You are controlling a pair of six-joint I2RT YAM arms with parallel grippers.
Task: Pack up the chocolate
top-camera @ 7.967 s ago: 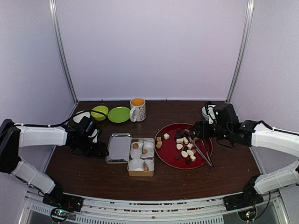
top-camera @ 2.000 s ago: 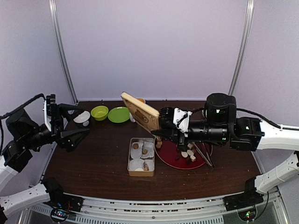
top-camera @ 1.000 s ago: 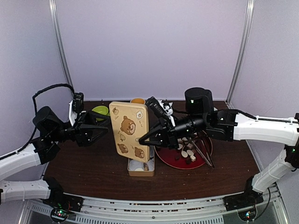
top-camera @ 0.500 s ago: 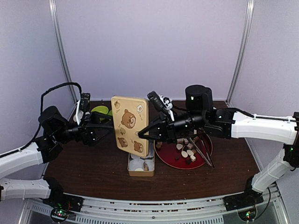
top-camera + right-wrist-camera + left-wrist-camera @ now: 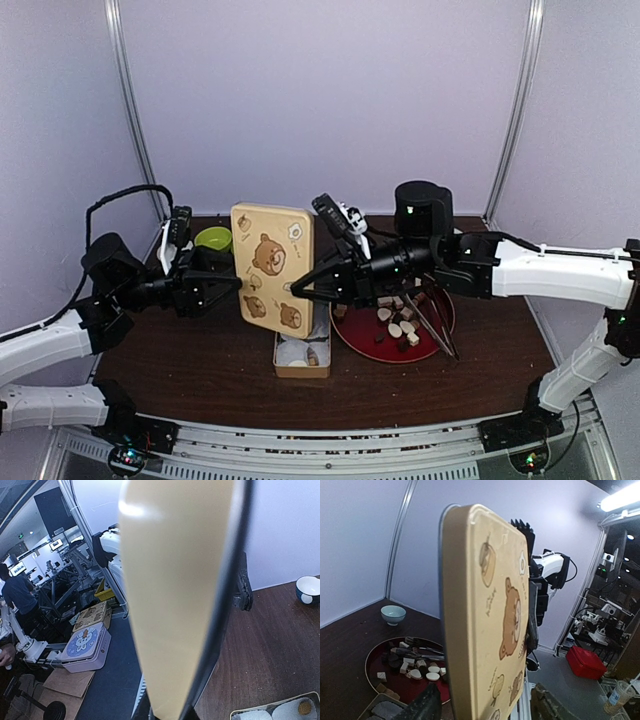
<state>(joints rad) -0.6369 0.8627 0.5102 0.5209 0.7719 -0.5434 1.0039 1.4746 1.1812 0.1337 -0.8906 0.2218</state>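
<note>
A cream tin lid point(image 5: 272, 265) with bear pictures hangs upright above the open tin box point(image 5: 277, 350). My right gripper point(image 5: 298, 290) is shut on the lid's right edge; in the right wrist view the lid point(image 5: 175, 580) is seen edge-on, with the gripper point(image 5: 172, 716) at the bottom. My left gripper point(image 5: 232, 283) is open and straddles the lid's left edge. In the left wrist view its fingers point(image 5: 427, 705) stand on either side of the lid point(image 5: 485, 620). The chocolate point(image 5: 400, 325) lies on the red plate point(image 5: 350, 335); a few pieces sit in the box's paper liners.
Thin dark tongs point(image 5: 435, 330) lie across the red plate. A green bowl point(image 5: 213, 238) stands at the back left, partly behind the left arm. A small pale bowl point(image 5: 393, 614) sits beyond the plate. The booth's walls close in the table on three sides.
The lid has shifted slightly left and up in the right gripper. My left gripper has come in from the left and now straddles the lid's left edge.
</note>
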